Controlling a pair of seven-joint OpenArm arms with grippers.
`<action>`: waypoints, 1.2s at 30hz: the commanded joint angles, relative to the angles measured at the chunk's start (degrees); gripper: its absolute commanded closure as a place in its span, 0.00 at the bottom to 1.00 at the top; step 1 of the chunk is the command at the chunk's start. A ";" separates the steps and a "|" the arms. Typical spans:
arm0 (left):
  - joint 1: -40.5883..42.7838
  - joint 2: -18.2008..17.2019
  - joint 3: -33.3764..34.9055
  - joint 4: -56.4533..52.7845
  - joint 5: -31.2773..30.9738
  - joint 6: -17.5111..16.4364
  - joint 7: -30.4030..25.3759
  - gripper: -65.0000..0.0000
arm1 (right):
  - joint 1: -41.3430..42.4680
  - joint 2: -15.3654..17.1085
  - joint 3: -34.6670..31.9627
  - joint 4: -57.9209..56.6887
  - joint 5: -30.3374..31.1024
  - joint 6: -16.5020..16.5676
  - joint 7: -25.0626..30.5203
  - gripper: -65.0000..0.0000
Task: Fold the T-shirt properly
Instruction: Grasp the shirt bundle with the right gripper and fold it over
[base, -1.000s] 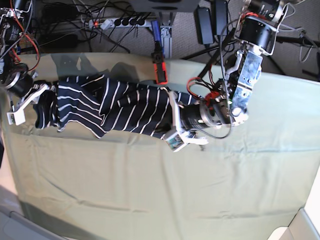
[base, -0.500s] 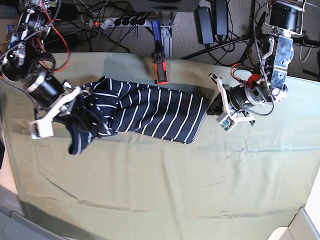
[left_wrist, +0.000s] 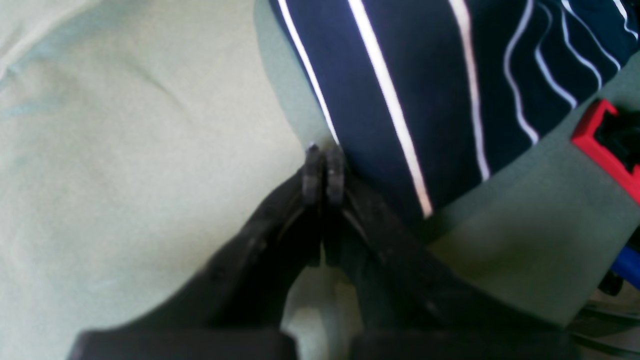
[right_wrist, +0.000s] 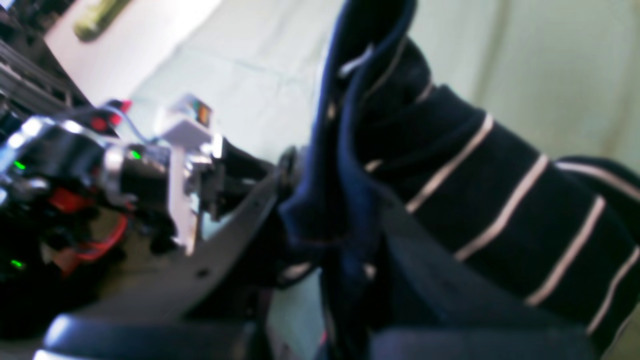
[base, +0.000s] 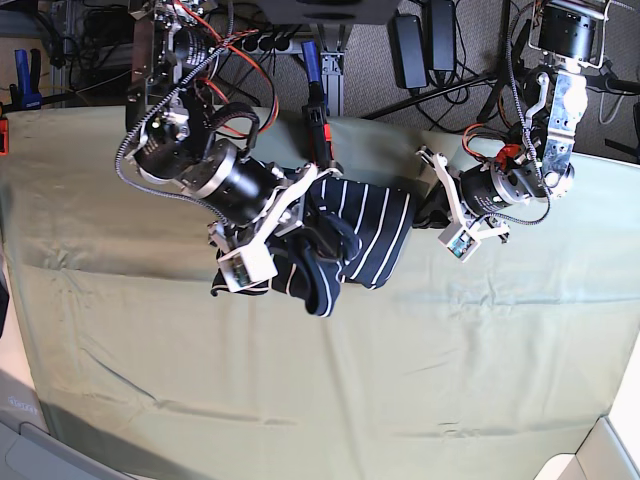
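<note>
The dark navy T-shirt (base: 372, 222) with thin white stripes lies bunched at the middle of the pale green cloth (base: 400, 380). My right gripper (base: 300, 215) is shut on a gathered fold of the T-shirt (right_wrist: 500, 190) and holds that end up over the rest of the shirt. In the right wrist view the dark fabric is pinched between the jaws. My left gripper (base: 422, 212) sits at the shirt's right edge. In the left wrist view it (left_wrist: 320, 172) is shut, with its tips pressed together right beside the T-shirt's (left_wrist: 425, 75) hem and nothing between them.
A red and black clamp (base: 321, 132) stands at the table's far edge just behind the shirt; it also shows in the left wrist view (left_wrist: 602, 137). Cables and a power strip lie beyond the far edge. The left arm's body (right_wrist: 175, 165) shows close in the right wrist view.
My right gripper has carried the shirt's left end far to the right and over the rest, so the shirt is now doubled up. The left gripper has moved to the right edge.
</note>
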 joint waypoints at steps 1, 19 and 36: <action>-0.24 -0.52 -0.07 0.04 1.51 -0.04 1.92 1.00 | 0.66 -0.15 -0.48 0.07 -0.68 3.61 2.14 1.00; -0.28 -5.60 -0.24 0.04 -1.75 0.39 2.86 1.00 | 2.71 -1.20 -3.28 -6.75 5.33 3.65 4.52 0.45; -0.26 -6.34 -17.14 0.04 -15.15 -1.91 10.38 1.00 | 8.28 -3.80 -8.50 -2.97 7.63 3.69 -0.52 0.54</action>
